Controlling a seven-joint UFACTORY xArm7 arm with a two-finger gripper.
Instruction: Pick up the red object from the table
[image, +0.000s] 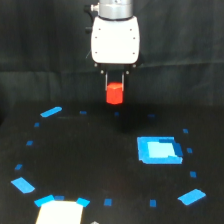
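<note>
Exterior view of the lift phase. The hand hangs from the white wrist housing above the far middle of the worktop, its two dark fingers closed against the sides of the red object. The block sits low between the fingers, its lower part showing beneath their tips, and it appears clear of the black surface, though the gap is hard to judge against the dark backdrop. The blue square patch lies toward the worktop's right edge in this view, nearer the front than the block and well apart from it. Small blue tape marks ring the working area, and a pale rectangular thing shows at the front edge near the left corner.

By this reading the grasp is made and the step in hand is to carry the block upward securely. Because only the upper part of the block seems held, the grip should be kept firm and the rise kept vertical and smooth, without swinging or twisting the wrist, so that the block neither tilts nor slides out below the fingertips. The hand should not loosen until the block is plainly high above the worktop.
</note>
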